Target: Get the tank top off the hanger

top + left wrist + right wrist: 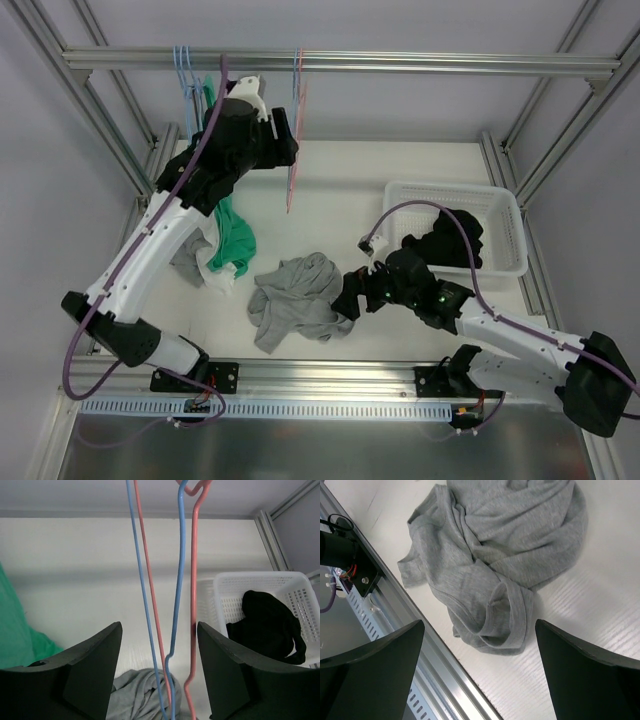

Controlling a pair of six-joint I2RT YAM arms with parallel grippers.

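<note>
White table (pixel 400 190) bears crumpled grey tank top (pixel 300 300); pink hanger (pixel 291 195) hangs vertically.

The left arm (pixel 150 240) stretches up and away from its base, elbow raised. The left end effector (pixel 283 152) is held high at the far side, its fingers (pixel 95 675) parted with a clear gap. The right arm (pixel 510 335) lies low, reaching inward toward the left. The right end effector (pixel 352 293) points downward, jaws spread wide.
</note>
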